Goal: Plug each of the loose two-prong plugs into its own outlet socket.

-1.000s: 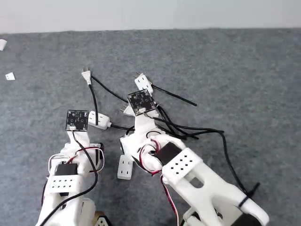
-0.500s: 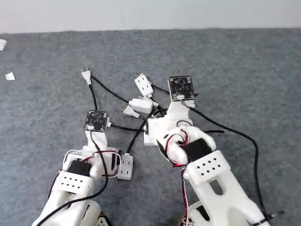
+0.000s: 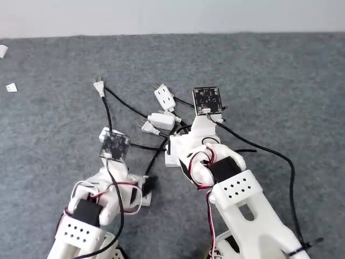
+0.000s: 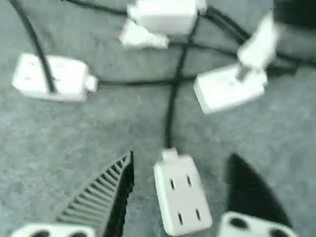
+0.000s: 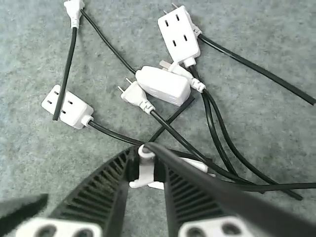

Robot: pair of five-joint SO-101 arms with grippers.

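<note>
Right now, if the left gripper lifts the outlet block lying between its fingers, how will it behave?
The outlet block looks like rigid, boxy plastic, so it probably won't flex or roll. Its black cord looks limp and crosses other cables, so it may drag and tug.

- A grey, felt-like surface (image 3: 280,81) carries everything.
- A loose plug (image 3: 98,86) lies at the far left of the cluster, its black cord (image 3: 107,113) trailing back across the felt.
- A white outlet socket (image 3: 164,97) lies face up near a white block (image 3: 160,120), with a second plug (image 3: 144,127) just beside the block.
- A second socket (image 5: 66,106) lies flat, apart from those.
- A third socket (image 4: 181,197) lies face up.
- Two white scraps (image 3: 11,87) lie near the left edge.
</note>
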